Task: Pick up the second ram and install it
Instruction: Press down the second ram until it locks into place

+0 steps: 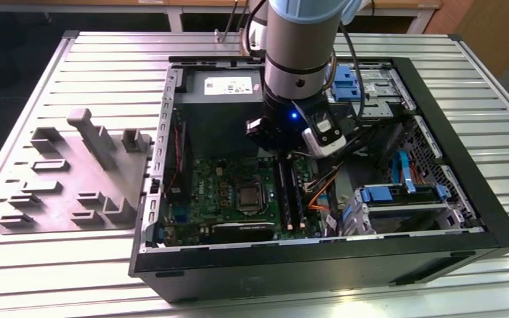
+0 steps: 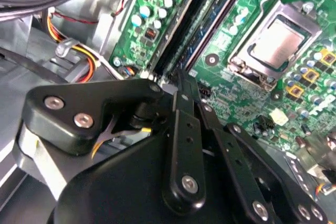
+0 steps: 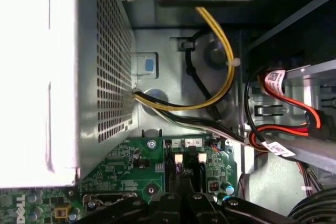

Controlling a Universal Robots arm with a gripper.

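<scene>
We judge the install step to be in hand: the arm (image 1: 301,59) reaches down into the open computer case (image 1: 466,199), and its pincer (image 2: 181,90) sits right over the long black memory slots (image 1: 290,195), which in the exterior view run toward 6 o'clock from the wrist. In the second wrist view the pincer's black links converge at the near end of the slots (image 2: 202,30), with the processor socket (image 2: 275,43) at about 2 o'clock from them. The second ram (image 1: 283,192) appears to be the dark strip lying along one slot, though we cannot tell it apart from a stick already seated, nor say whether it is fully home (the retaining clips are too small to read). The pincer is closed on nothing, but whether it is pressing on the stick, we cannot tell; its tips are hidden behind its own linkage. What remains, we think, calls for even downward pressure along the slot. The grey holder tray (image 1: 77,179) rests on the tabletop (image 1: 24,265) at 9 o'clock from the case.
</scene>
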